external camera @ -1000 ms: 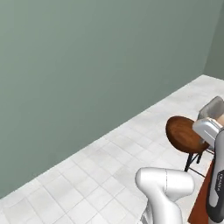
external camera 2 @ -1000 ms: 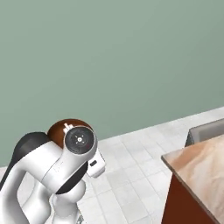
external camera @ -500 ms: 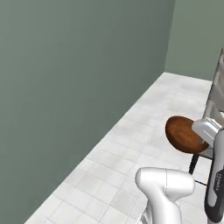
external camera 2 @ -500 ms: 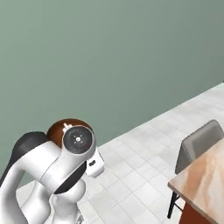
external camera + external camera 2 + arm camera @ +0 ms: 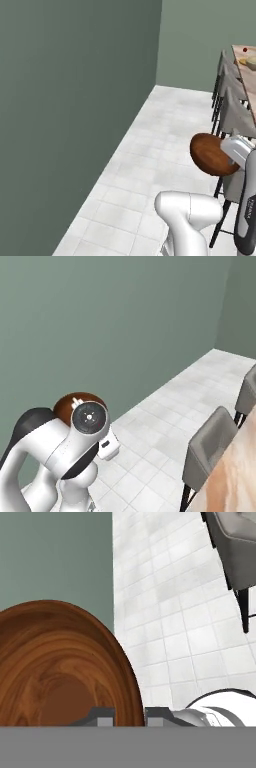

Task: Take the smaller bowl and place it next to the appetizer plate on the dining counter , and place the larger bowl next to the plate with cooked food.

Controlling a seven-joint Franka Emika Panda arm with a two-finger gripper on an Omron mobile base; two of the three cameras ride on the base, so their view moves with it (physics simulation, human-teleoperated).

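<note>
The gripper (image 5: 129, 716) pinches the rim of the smaller bowl (image 5: 212, 154), a round, glossy dark brown dish with swirling wood grain, carried in the air above the pale tiled floor (image 5: 150, 155). On the right, grey padded chairs (image 5: 235, 112) line the dining counter (image 5: 248, 75), whose marble top is pink-beige. At its far end sits the cream larger bowl (image 5: 251, 62), with a small red morsel (image 5: 245, 50) just beyond it.

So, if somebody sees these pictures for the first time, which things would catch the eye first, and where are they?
Probably the smaller bowl, dark brown and glossy: the gripper is shut on its rim, and it hangs over the tiled floor. Next, the grey chairs lined along the dining counter, at the right in the left base view.
</note>
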